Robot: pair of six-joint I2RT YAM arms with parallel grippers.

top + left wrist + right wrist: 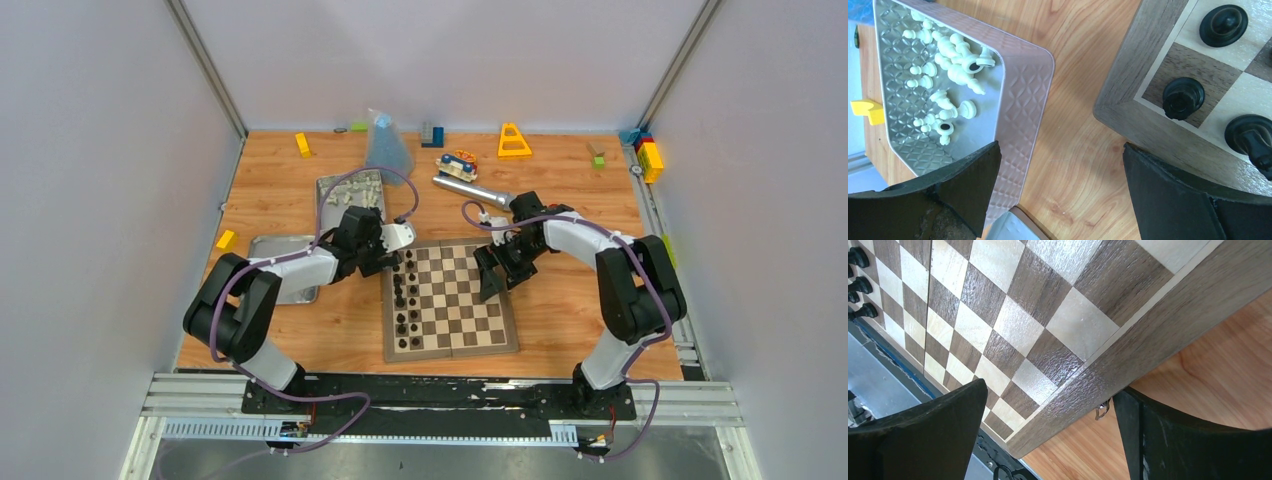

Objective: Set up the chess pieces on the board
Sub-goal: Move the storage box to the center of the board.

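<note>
left gripper (pixel 1060 152), jaws wide and empty, hovers beside the tin (pixel 1023 80) of chess pieces (pixel 955 70), seemingly to fetch one; right gripper (pixel 1049 390) likewise gapes over the board (pixel 1013 325) edge.

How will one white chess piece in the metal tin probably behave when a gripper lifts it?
The white chess pieces lie toppled and heaped in the tin, so neighbours probably shift. Their round bases suggest rolling. They look small and smooth, perhaps slippery to pinch.

The board (pixel 465 300) lies at the centre of the table (pixel 580 200). The tin (pixel 322 190), holding the chess pieces (pixel 358 186), sits at its 10 o'clock; the lid (pixel 268 250) at 9 o'clock.
</note>
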